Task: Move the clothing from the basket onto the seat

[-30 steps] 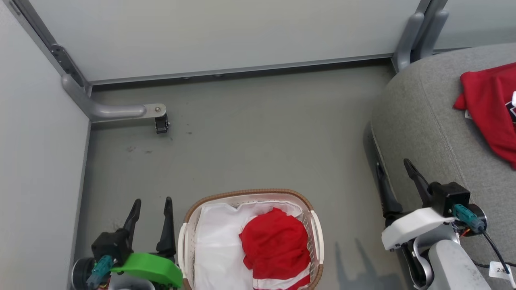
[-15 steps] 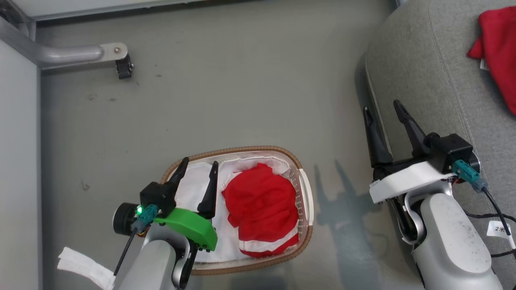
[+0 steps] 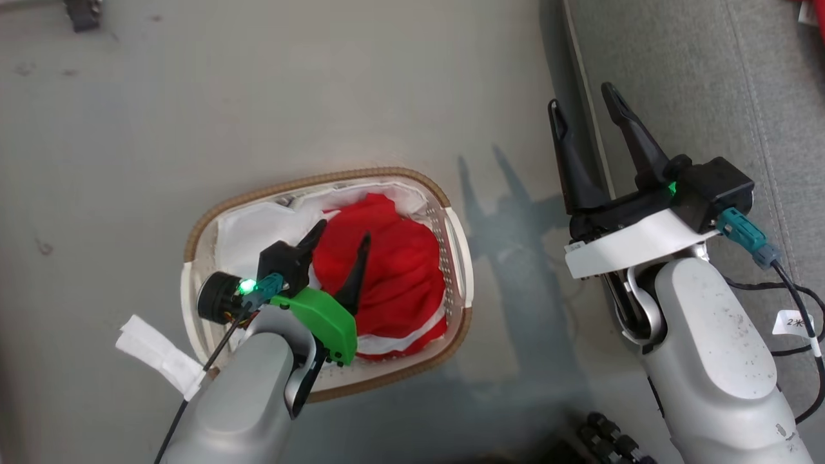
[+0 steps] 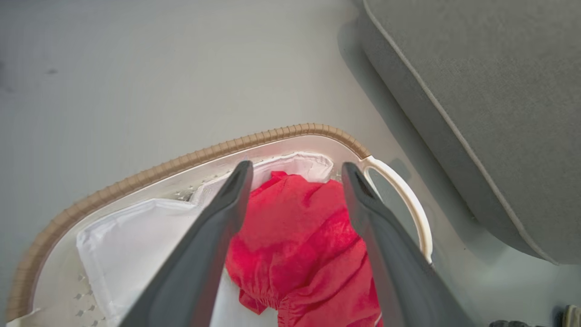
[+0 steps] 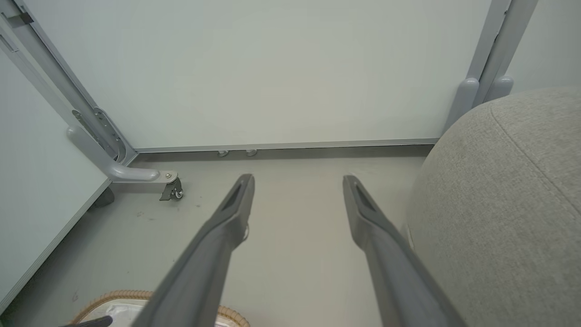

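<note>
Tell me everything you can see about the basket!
The basket is oval, white plastic with small holes, a brown woven rim and white side handles. It stands upright on the grey floor, beside the seat but not touching it. Inside are a white liner and crumpled red clothing with a white stripe. The open left gripper hangs over the clothing.

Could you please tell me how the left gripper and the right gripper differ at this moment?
The left gripper has a green cover; the right gripper has a white cover. The left gripper hangs over the basket, above the red clothing; the right gripper hangs over the floor by the edge of the seat. Both are open and hold nothing.
</note>
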{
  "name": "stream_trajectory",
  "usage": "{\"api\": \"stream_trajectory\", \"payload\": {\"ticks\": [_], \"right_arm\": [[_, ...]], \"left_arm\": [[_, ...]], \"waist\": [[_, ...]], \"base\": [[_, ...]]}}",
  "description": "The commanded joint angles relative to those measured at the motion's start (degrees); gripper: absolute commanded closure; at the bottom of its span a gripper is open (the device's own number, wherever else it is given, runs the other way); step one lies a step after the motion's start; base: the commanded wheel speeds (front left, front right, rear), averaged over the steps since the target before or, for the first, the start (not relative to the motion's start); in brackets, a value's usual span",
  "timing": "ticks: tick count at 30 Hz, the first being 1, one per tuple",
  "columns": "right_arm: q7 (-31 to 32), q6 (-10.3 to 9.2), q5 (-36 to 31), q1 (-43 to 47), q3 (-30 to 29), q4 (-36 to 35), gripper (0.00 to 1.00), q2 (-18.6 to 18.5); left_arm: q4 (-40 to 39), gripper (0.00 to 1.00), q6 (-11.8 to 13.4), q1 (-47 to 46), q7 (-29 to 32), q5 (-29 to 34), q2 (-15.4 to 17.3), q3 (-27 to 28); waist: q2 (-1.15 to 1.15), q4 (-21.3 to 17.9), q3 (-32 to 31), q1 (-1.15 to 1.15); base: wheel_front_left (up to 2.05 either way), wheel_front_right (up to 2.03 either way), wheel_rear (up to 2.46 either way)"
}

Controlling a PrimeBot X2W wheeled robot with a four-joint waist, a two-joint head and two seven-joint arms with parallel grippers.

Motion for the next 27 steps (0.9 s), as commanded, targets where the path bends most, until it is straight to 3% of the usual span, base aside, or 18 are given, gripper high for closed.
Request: {"api": "stream_trajectory", "payload": {"ticks": [1,11,19,27], "right_arm": [[0.0,-0.08,0.7,-1.2,0.3,-1.1,0.00,-0.1],[0.0,-0.08,1.7,-3.5,1.0,-4.1,0.00,-0.1],[0.0,-0.07,2.3,-4.1,2.5,-5.3,0.00,-0.1],[0.0,-0.07,1.8,-2.3,2.8,-5.6,0.00,-0.1]], "left_arm": [[1.3,0.00,-0.2,-2.5,0.0,-1.4,1.1,-1.7],[8.2,0.00,-0.2,-9.8,0.0,-5.4,4.0,-13.5],[11.5,0.00,-0.2,-14.9,0.0,-6.6,6.5,-17.1],[13.2,0.00,-0.2,-18.1,0.0,-7.9,6.6,-23.0]], "waist": [[0.00,-3.4,6.1,0.00],[0.00,-5.7,12.8,0.00],[0.00,-7.3,16.6,0.00],[0.00,-7.2,17.5,0.00]], "base": [[0.00,0.00,0.00],[0.00,0.00,0.00],[0.00,0.00,0.00],[0.00,0.00,0.00]]}}
